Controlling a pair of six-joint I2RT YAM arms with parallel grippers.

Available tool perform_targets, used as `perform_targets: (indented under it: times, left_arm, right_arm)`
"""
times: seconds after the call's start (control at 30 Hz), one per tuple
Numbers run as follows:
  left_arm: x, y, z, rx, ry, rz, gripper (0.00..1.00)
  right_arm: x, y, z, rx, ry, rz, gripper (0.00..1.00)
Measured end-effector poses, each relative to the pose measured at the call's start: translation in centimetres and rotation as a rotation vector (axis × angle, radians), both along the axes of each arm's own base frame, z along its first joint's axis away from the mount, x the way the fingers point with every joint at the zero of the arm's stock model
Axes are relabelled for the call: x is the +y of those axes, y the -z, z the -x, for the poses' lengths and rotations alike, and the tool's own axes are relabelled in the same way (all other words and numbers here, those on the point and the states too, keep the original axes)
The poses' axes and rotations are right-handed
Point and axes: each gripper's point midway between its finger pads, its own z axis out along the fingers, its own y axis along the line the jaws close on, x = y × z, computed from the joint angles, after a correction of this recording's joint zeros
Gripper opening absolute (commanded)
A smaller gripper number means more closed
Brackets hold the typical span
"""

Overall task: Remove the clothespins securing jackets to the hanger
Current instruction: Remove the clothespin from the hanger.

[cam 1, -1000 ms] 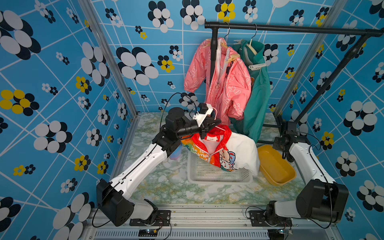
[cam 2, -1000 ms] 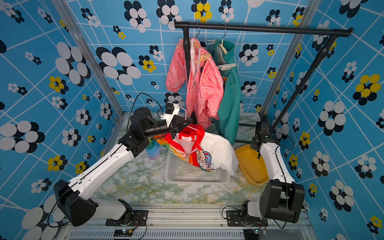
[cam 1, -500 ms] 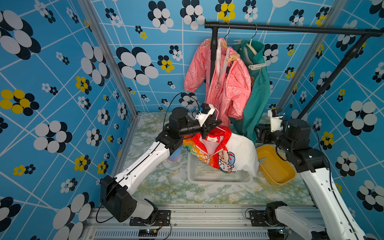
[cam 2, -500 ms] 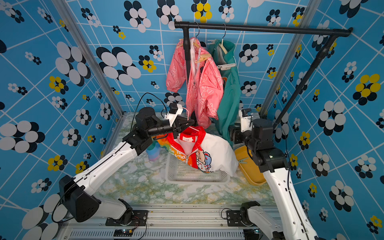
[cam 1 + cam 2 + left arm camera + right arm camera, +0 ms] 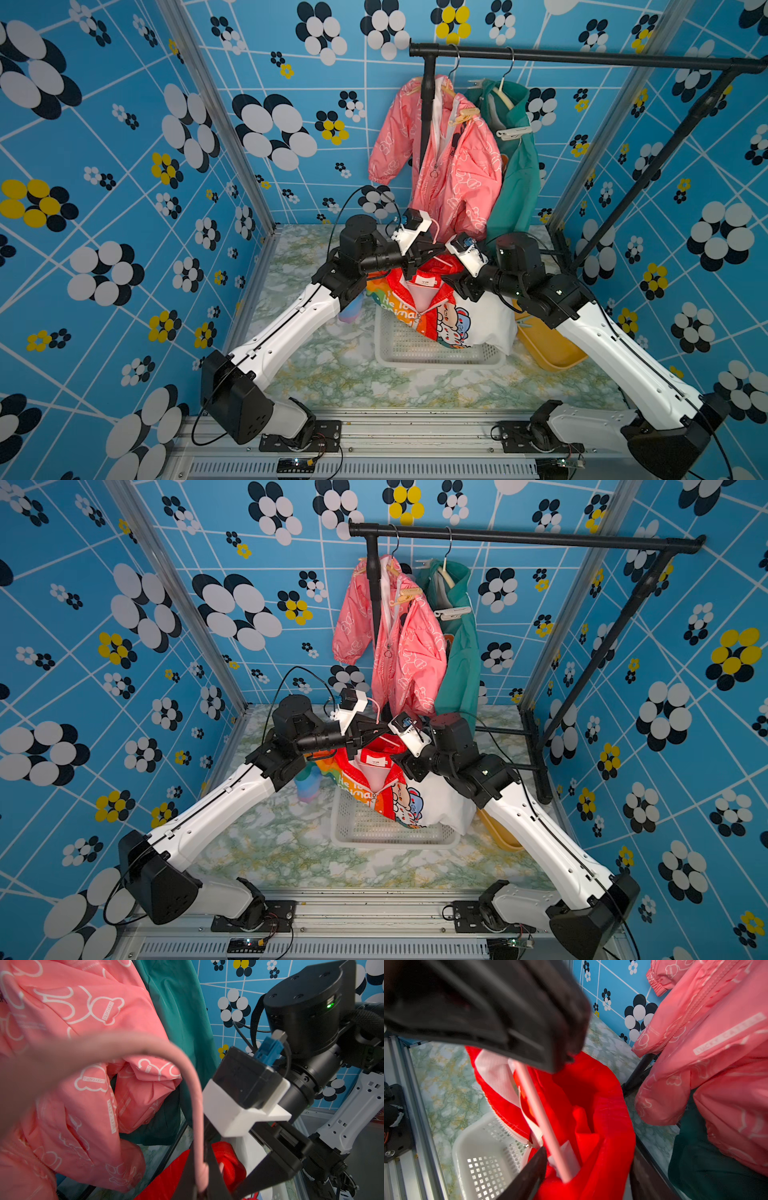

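a white jacket with red trim point(image 5: 478, 324) is held up on a pink hanger point(image 5: 542, 1113) above a white basket point(image 5: 436, 360). the hanger's hook is pinched in the clenched left gripper point(image 5: 204, 1178). the right gripper point(image 5: 457, 277) is placed at the red collar with its jaws parted and nothing grasped. in the right wrist view the hanger's arm and folds of red cloth are seen between them. a small pale piece point(image 5: 568, 1154) is seen at the end of that arm; whether it is a clothespin cannot be told. two clips are seen clearly elsewhere: a tan clothespin point(image 5: 463, 116) on the shoulder of the pink jacket point(image 5: 453, 166) and a whitish clothespin point(image 5: 513, 133) on the teal jacket point(image 5: 515, 183). both jackets are hung from the black rail point(image 5: 582, 58) behind.

several failures can be expected from here. if the jaws are shut where they stand, cloth or the hanger's arm could be caught instead of a clip, and the jacket could be dragged off with its pin unopened. the hanger is gripped only by its thin hook, so it could be twisted loose by a sideways pull, and the jacket dropped beside the basket. the two grippers are set very close together, so a collision is likely if either is moved carelessly. the pink jacket's hem, just behind, could also be snagged.
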Motion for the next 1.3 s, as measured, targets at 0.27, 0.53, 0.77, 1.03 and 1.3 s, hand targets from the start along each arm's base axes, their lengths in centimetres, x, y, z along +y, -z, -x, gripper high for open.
perform_targets:
  times: [0.27, 0.53, 0.77, 1.03, 1.3]
  left_arm:
    - [0.5, -0.9, 0.1, -0.030, -0.025, 0.009, 0.00]
    - [1.1, -1.4, -0.6, -0.047, -0.094, 0.009, 0.50]
    - [5.6, -3.7, 0.5, -0.058, -0.313, 0.038, 1.00]
    - [12.5, -3.5, -3.6, 0.138, -0.688, 0.082, 0.80]
    - [17.4, 1.5, -10.2, 0.553, -0.865, 0.186, 0.74]
  right_arm:
    - [0.5, 0.0, 0.7, -0.014, -0.058, 0.031, 0.03]
    - [0.5, 0.2, 1.0, -0.021, -0.071, 0.054, 0.00]
    - [-0.8, -0.8, 0.0, -0.093, -0.005, 0.082, 0.00]
    - [0.5, -1.6, -0.2, -0.241, 0.017, 0.203, 0.00]
    - [3.1, 1.0, -0.6, -0.414, 0.037, 0.389, 0.00]
